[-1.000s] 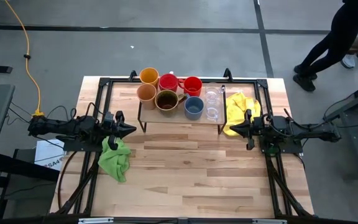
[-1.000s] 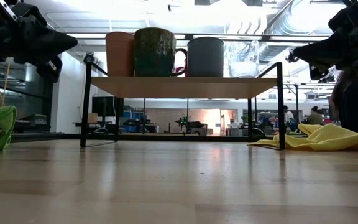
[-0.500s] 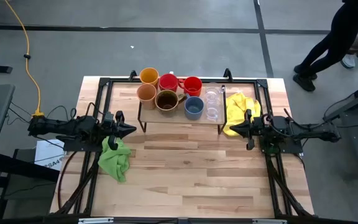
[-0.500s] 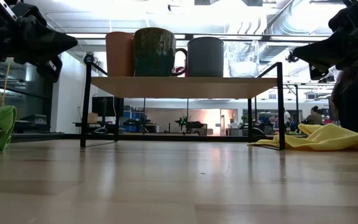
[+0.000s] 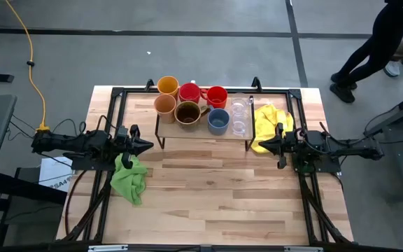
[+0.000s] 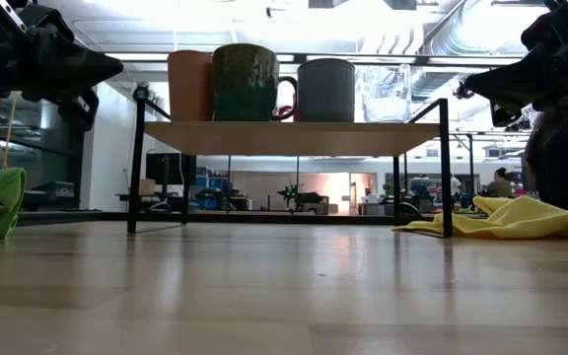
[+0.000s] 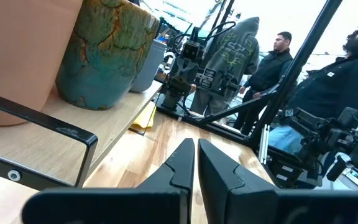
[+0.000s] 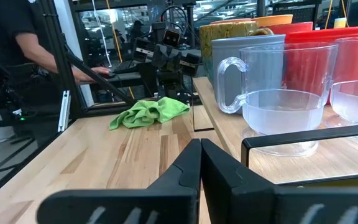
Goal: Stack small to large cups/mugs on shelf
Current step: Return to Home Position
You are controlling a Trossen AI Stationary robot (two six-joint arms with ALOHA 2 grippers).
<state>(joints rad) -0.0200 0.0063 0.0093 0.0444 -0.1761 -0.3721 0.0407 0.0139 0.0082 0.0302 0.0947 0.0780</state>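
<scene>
Shelf (image 5: 187, 132) between left gripper (image 5: 148, 145), right gripper (image 5: 260, 145) — closed

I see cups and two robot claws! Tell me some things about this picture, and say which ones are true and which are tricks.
1. The blue-grey mug stands on the shelf. True.
2. The green cloth lies on the shelf. False: it lies on the table, right by the left gripper.
3. The right gripper holds a clear glass. False: it is shut on nothing, off to the shelf's right, and the glass stands on the shelf.
4. The yellow cloth lies on the table at the right end of the shelf. True.
</scene>
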